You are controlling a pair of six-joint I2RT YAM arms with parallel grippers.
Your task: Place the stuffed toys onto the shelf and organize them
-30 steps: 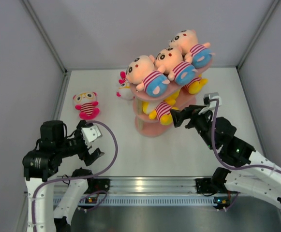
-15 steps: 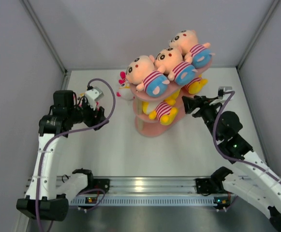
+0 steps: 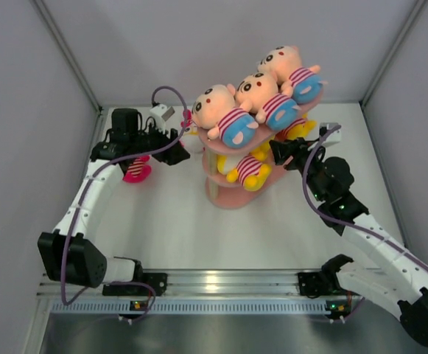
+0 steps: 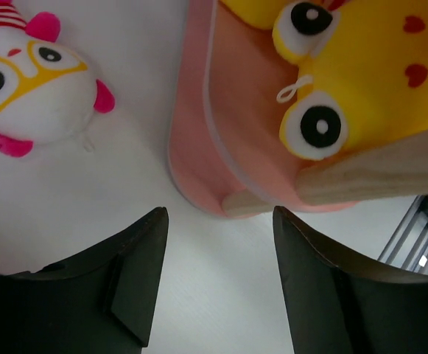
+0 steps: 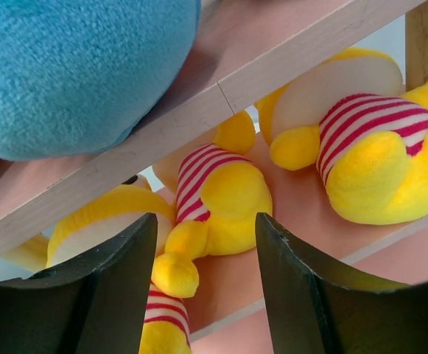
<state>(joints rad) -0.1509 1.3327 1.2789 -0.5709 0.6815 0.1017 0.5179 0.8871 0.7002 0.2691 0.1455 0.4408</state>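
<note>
**Two Toys Not Yet on the Shelf**

The pink shelf (image 3: 228, 198) is set in the middle of the bench (image 3: 199, 236). Three striped toys with blue shorts (image 3: 261, 94) are laid along the top board. Yellow toys (image 5: 225, 199) are laid on the boards under it. A white toy with yellow glasses (image 4: 33, 74) is seen on the bench just beside the left end of the shelf. A toy with pink legs (image 3: 135, 171) is seen nearer the left wall, partly hidden by the left arm.

The left hand (image 4: 217, 217) is held high over the bench, above the white toy and the bottom of the shelf. Its fingers are apart and nothing is held. The right hand (image 5: 206, 221) is pointed into the shelf from the right side. Its fingers are apart too, and a yellow toy is seen just in front of them, not squeezed.

Picking up the white toy is judged to be the step in hand. The left hand should be turned toward the toy's round head, and the head should be placed between the fingers before they are closed. The shelf edge should not be bumped. A free spot on a lower board should be found first.
</note>
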